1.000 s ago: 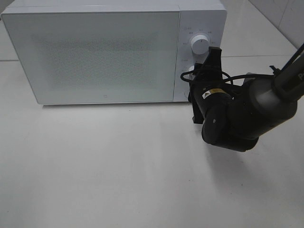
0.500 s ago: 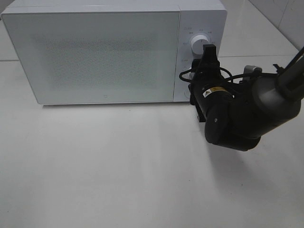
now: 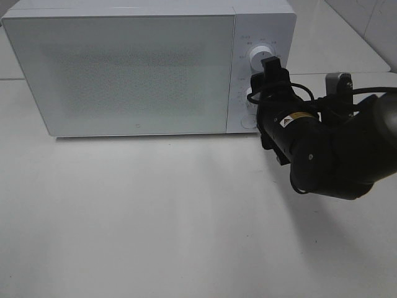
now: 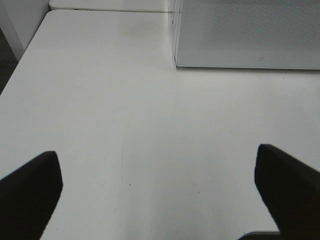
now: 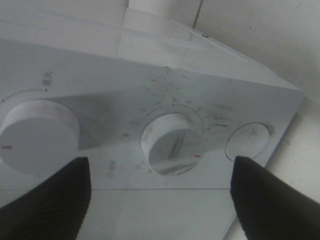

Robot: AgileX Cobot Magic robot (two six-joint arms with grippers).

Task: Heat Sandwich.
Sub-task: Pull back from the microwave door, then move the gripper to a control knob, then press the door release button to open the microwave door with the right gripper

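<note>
Fingers (image 5: 47,200) of the right gripper (image 5: 160,162) are now standing wider apart than a second ago. They are spreading on either side of the lower dial (image 5: 172,142) without touching it. The dark arm (image 3: 335,155) is sitting farther to the right in the high view.

Beside that dial, the larger upper dial (image 5: 37,135) and a round flat button (image 5: 248,141) are showing on the control panel (image 3: 273,31) of the white microwave (image 3: 142,9). Its frosted, dot-patterned door (image 3: 124,68) is staying shut. The sandwich is showing in no view; whether it is lying behind that door cannot be told.

From above, the arm's bulky wrist is blocking the lower part of the panel, and a black cable (image 3: 303,92) is looping over it.

The left gripper (image 4: 156,152) is hanging over the smooth white table (image 3: 155,217), with the microwave's front corner ahead of it. Its black fingers are spreading wide with nothing between them.
</note>
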